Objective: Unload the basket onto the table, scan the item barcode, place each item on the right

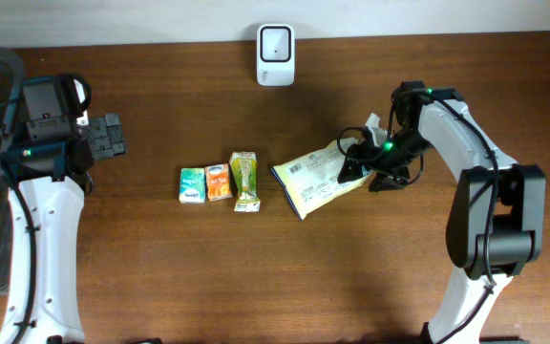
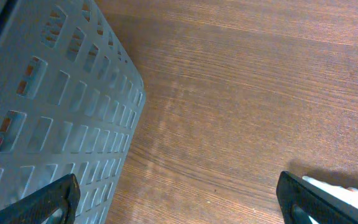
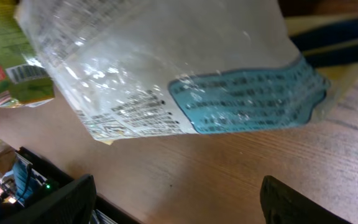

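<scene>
Noted plastic packet, yellow and clear, lying on the wooden table right of centre, long axis slanting from near-left to far-right. Spotted a white barcode label at its far-left end, facing up.

Found right gripper at the right end of the packet. Confirmed from right wrist view: right gripper with jaws spread wide, bare wood between them, nothing clamped. Logged the packet just beyond the fingertips, showing clear film, small print and a blue panel. Cannot tell whether any finger touches the film.

Found left gripper at far left, well apart from the packet. Confirmed from left wrist view: left gripper with jaws fully apart, empty, above bare wood beside the grey basket.

Noted white scanner upright at the far edge, centre, well apart from the packet.

Recorded a row left of the packet: green packet, orange packet, green-yellow pouch, side by side.
</scene>
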You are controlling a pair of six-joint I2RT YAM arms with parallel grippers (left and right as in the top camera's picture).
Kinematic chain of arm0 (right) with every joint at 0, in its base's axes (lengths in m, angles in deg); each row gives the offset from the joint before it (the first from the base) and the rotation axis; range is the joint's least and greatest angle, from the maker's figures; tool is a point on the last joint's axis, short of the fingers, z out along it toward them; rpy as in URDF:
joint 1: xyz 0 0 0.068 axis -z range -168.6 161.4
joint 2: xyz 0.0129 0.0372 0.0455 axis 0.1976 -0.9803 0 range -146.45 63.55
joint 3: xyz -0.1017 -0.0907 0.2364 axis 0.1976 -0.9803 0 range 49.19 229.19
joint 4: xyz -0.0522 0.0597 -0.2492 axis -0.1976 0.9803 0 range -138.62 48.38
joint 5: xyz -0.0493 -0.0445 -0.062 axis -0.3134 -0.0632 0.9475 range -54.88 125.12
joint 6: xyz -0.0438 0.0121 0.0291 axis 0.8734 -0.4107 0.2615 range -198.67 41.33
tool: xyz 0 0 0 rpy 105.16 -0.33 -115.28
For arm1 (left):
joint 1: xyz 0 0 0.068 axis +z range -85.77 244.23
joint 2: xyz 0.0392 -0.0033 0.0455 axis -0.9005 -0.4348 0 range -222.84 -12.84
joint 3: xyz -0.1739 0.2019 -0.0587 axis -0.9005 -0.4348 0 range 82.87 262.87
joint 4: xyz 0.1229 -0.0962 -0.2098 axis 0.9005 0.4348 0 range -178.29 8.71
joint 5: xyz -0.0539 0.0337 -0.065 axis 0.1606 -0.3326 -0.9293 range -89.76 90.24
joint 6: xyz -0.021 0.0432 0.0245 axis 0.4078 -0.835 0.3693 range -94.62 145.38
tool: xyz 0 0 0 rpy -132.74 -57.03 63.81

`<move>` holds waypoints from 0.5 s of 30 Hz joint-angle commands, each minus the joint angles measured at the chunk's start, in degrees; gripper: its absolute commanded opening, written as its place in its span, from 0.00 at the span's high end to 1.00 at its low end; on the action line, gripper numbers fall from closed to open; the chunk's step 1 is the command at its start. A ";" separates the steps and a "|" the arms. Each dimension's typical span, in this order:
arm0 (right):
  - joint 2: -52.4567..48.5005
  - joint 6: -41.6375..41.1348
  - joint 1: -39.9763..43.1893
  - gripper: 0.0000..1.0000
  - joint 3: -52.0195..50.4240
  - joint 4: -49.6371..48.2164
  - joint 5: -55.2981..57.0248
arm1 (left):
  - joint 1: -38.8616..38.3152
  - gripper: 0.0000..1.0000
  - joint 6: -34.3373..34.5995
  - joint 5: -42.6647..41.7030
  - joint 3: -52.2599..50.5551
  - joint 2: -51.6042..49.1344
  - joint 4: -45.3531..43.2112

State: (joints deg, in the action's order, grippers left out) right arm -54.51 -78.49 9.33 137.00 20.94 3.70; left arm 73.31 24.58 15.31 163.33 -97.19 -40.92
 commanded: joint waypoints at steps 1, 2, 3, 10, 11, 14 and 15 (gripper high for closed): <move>0.04 -1.33 0.20 0.16 -0.50 0.37 0.50 | 0.20 0.01 0.59 0.37 0.31 1.07 -0.11; 0.04 -1.31 0.24 0.17 -0.48 1.01 0.20 | 0.20 0.01 0.61 0.37 0.31 1.07 -0.09; 0.24 -1.29 0.55 0.16 -0.48 1.36 0.20 | 0.20 0.01 0.59 0.37 0.31 1.07 -0.09; 6.51 -0.87 5.79 0.17 1.97 3.08 0.20 | 0.20 0.01 0.59 0.37 0.31 1.07 -0.11; 8.41 0.96 6.14 0.16 2.16 4.07 0.46 | 0.17 0.01 0.61 0.37 0.31 1.07 -0.09; 12.11 1.46 5.38 0.16 2.14 7.21 5.66 | 0.20 0.01 0.61 0.37 0.31 1.07 -0.09; 12.92 1.38 4.59 0.17 2.12 8.15 7.10 | 0.20 0.01 0.59 0.37 0.31 1.07 -0.09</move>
State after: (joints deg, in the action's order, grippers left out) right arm -45.40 -78.20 15.67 137.80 27.50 6.01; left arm 73.31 24.58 15.31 163.33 -97.19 -40.92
